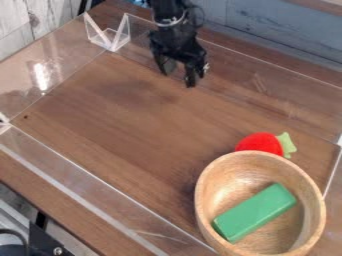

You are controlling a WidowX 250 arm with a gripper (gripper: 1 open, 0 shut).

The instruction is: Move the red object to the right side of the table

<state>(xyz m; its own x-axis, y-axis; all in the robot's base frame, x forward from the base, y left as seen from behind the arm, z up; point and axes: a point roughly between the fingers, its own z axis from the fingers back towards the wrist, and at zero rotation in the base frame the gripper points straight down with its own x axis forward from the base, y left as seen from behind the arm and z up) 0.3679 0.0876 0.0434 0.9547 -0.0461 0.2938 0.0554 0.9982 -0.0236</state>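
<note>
While the left part of the table (120,120) is lying bare, its dark brown wood grain is showing through the low clear walls (54,165) that are running around it. A small clear stand (107,33) is sitting at the far left corner, just outside the wall. To the right of that stand, the black gripper (178,70) is hanging over the far edge of the table, pointing steeply down, with its jaws standing wide apart and nothing between them. It is touching none of the loose things here. Further right, near the front, a round light wooden bowl (214,205) is resting on the table, and a green block (257,211) is lying tilted inside it, stretching from the bowl's floor up toward the rim. The red toy strawberry (259,145) is sitting on the table just behind the bowl's far rim, so close that the rim is hiding its lower part; a small yellow-green leaf tip (287,146) is sticking out on its right. The strawberry is lying well apart from the gripper, near the right wall.
</note>
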